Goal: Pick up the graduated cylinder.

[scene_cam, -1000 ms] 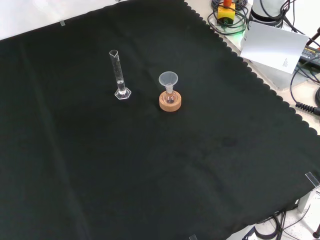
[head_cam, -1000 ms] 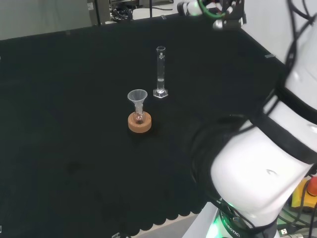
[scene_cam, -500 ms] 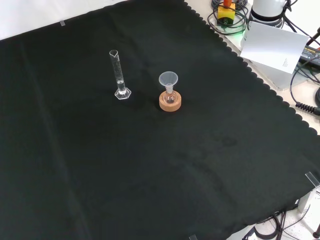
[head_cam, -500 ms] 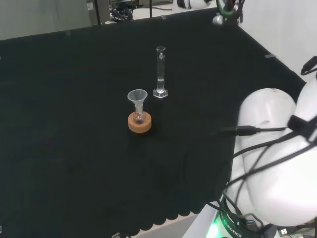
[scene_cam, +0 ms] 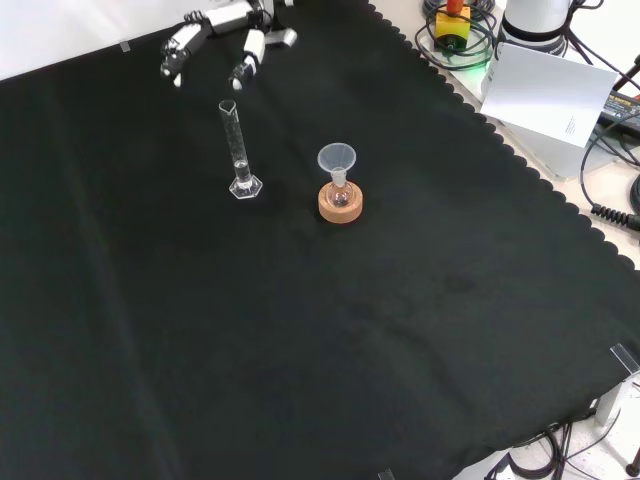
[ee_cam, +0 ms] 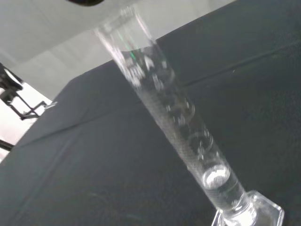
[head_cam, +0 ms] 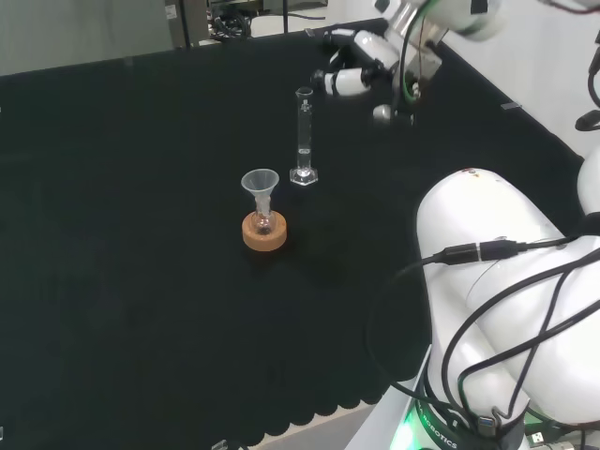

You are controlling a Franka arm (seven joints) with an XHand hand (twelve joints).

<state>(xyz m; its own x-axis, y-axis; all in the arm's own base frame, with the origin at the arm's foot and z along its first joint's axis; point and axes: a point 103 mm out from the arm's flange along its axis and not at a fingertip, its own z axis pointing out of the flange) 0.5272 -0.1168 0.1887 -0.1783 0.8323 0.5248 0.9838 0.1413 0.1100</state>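
The robot hand [scene_cam: 232,30] is hovering with fingers spread, holding nothing. Just beside it, the graduated cylinder [scene_cam: 237,150] is standing upright on the desk [scene_cam: 330,330], seemingly holding a little liquid.

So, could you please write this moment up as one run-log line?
robot hand: open, above, not touching | graduated cylinder: upright on cloth | funnel in flask on cork ring: untouched

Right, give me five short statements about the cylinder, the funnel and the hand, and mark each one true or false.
1. The graduated cylinder stands upright on the black cloth. True.
2. The hand is closed round the cylinder. False: its fingers are relaxed and apart from it.
3. A funnel sits in the small flask on the cork ring. True.
4. The cylinder is filled to the brim. False: liquid shows near its bottom.
5. The cork ring touches the cylinder's base. False: cloth shows between them.
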